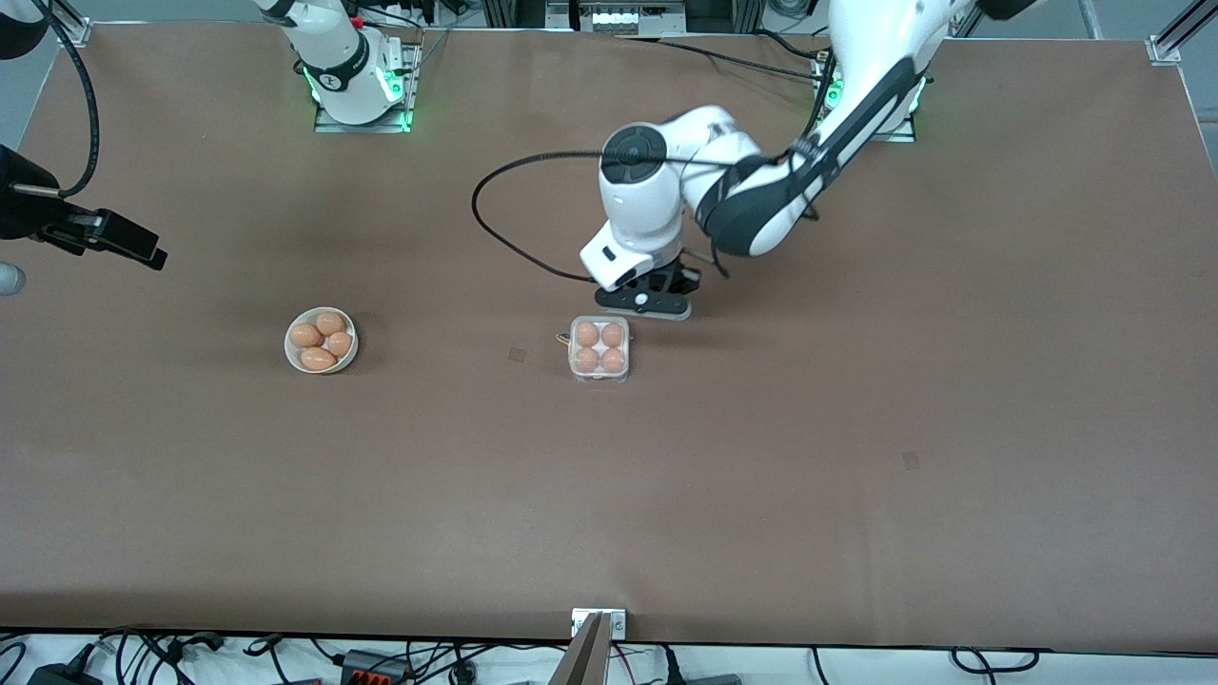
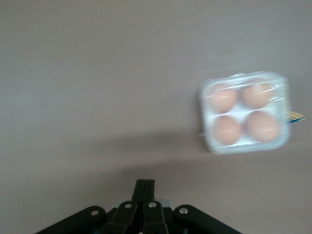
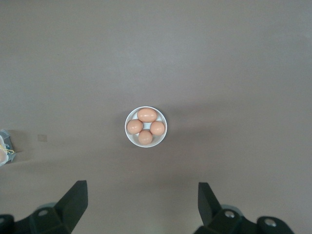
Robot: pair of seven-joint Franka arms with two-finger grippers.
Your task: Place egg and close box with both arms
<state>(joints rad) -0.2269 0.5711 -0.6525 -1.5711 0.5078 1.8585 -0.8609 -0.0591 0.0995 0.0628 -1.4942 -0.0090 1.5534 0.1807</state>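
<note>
Brown matting covers the whole table (image 1: 856, 495), bare apart from two small clusters of eggs near its middle. At the centre sits the box (image 1: 599, 349), all four cells filled with brown eggs (image 1: 587, 334) and the clear lid lying down over them; in the left wrist view the lid (image 2: 243, 112) shines flat across the tops of the eggs, though I cannot tell whether it has snapped fully home. A small yellow tag (image 1: 561, 338) pokes out at one edge.

Just above the box, on the side toward the arm bases, hangs the left gripper (image 1: 649, 303), its fingers (image 2: 145, 195) pressed together on nothing and standing clear of the lid. Toward the right arm's end of the table, well apart from the box, a round white bowl (image 1: 322, 340) holds four more eggs. High over that bowl, going by its wrist view, the right gripper (image 3: 141, 204) waits with its fingers (image 3: 73, 200) spread wide and empty; in the front view it shows only at the frame's edge.

To my eye the egg-placing is finished and the closing step is at or near its end. If the lid is not latched, the next move would be a gentle downward press along its front edge, with the other arm steadying the tray; otherwise both arms need only draw away.
</note>
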